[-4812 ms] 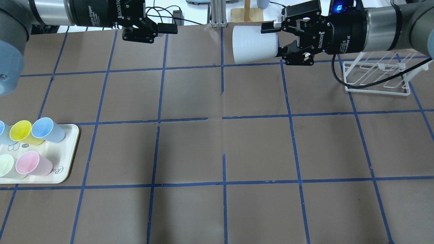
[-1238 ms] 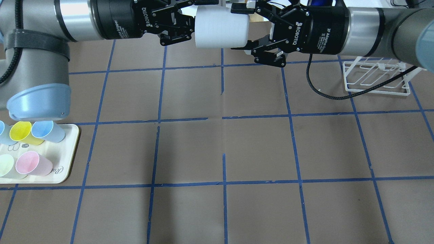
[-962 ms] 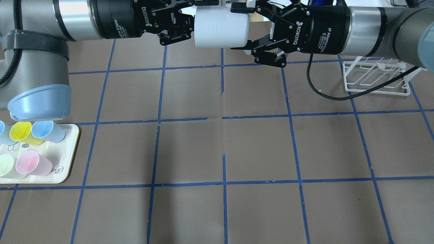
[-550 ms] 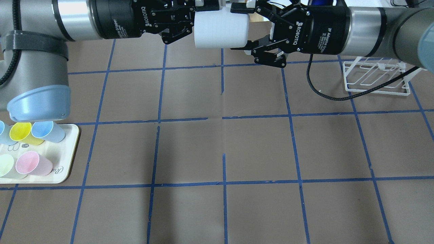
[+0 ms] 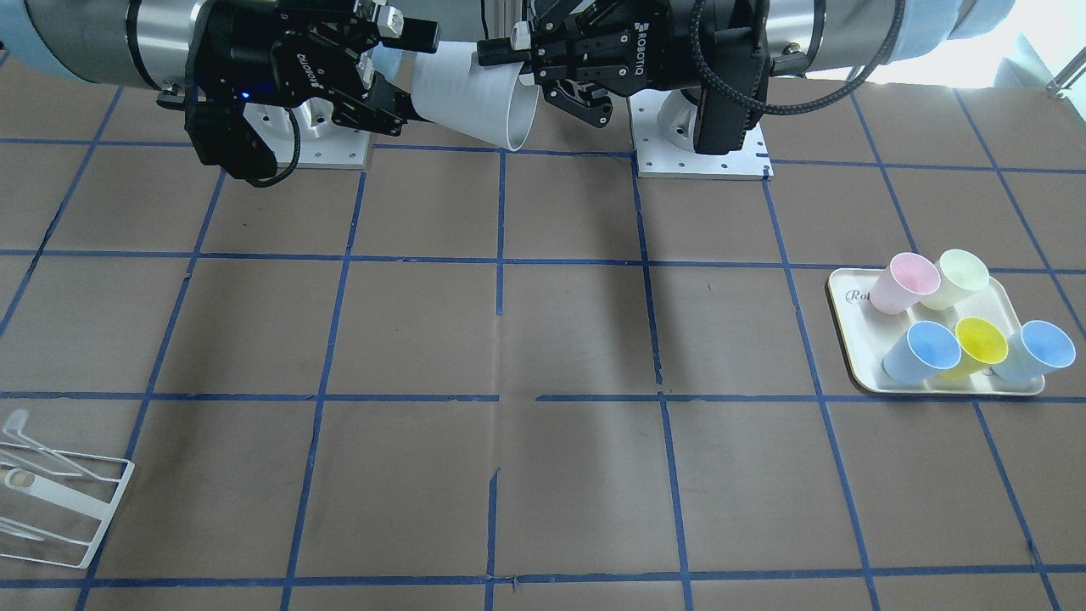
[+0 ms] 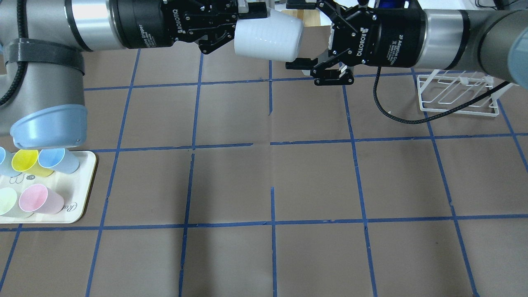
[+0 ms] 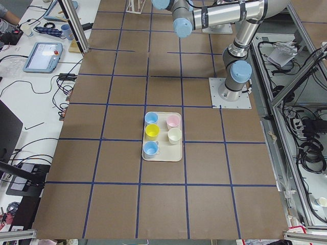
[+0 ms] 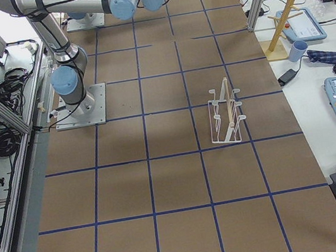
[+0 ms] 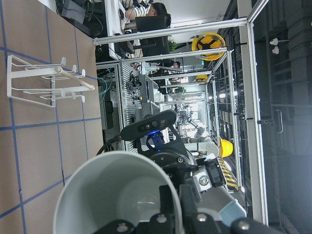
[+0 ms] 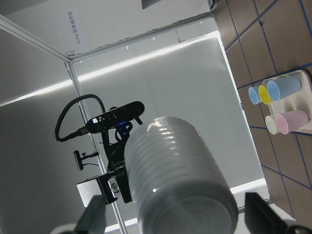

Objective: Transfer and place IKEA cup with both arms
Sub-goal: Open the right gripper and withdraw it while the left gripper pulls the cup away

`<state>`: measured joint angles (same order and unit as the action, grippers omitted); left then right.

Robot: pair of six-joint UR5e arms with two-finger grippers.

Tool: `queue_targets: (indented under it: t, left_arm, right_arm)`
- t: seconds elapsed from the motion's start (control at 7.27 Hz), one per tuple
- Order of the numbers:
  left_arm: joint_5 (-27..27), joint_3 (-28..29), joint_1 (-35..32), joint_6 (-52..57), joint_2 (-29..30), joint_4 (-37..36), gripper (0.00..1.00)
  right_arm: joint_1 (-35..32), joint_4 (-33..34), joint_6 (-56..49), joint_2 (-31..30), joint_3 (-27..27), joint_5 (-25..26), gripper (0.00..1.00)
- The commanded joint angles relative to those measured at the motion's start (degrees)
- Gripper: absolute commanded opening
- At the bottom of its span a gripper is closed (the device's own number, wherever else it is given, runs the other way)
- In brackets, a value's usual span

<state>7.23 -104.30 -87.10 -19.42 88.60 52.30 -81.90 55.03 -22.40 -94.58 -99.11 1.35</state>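
The pale grey-white IKEA cup [image 6: 268, 39] hangs on its side high over the table's far edge, between both arms. It sags slightly, base toward the right arm. My left gripper [image 6: 249, 12] is shut on the cup's rim, one finger inside the mouth. In the front view the cup [image 5: 471, 93] shows with the left gripper [image 5: 513, 55] at its rim. My right gripper [image 6: 300, 35] is open, its fingers spread above and below the cup's base without touching; it also shows in the front view [image 5: 411, 72]. The left wrist view looks into the cup's mouth [image 9: 117, 195]. The right wrist view shows its base [image 10: 180, 180].
A cream tray [image 6: 78, 206] at the table's left holds several coloured cups, also seen in the front view [image 5: 848, 339] and the left side view [image 7: 163, 155]. A white wire rack [image 6: 458, 93] stands at the far right [image 5: 59, 501] [image 8: 227, 116].
The left gripper shut on the cup's rim while the right still held it. The right gripper has now opened off the cup, and the cup has tilted slightly in the left gripper.
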Motion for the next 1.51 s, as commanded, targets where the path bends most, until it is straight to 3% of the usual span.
queue_targets:
  t: [0.0,0.28,0.41,0.69,0.96,1.24,1.38]
  left_arm:
    - [0.06,0.15,0.08,-0.09,-0.01,-0.01,0.0]
    - [3.46,0.5,0.08,-0.79,-0.45,0.08,0.0]
    - [10.19,1.29,0.08,-0.88,-0.19,0.08,0.0]
    - [22.58,2.78,0.08,-0.8,0.51,0.69,0.0]
    - [41.09,2.61,0.26,-0.53,0.26,4.01,0.0]
    - [57.91,4.01,0.61,2.96,-0.62,13.3,0.0]
    - [70.77,6.63,1.05,10.47,-0.8,18.22,0.03]
  right_arm:
    - [0.42,1.21,3.5,0.18,0.24,0.49,1.0]
    - [4.1,2.71,3.76,0.09,0.41,9.25,1.0]
    - [5.77,2.71,3.85,0.09,0.59,11.02,1.0]
    - [9.8,2.8,3.85,0.09,0.76,19.52,1.0]
    - [12.99,4.45,4.37,0.01,2.86,31.9,1.0]
    - [12.82,15.12,14.61,-0.26,4.72,49.7,1.0]
    - [12.65,17.54,16.57,-1.39,4.63,56.94,1.0]
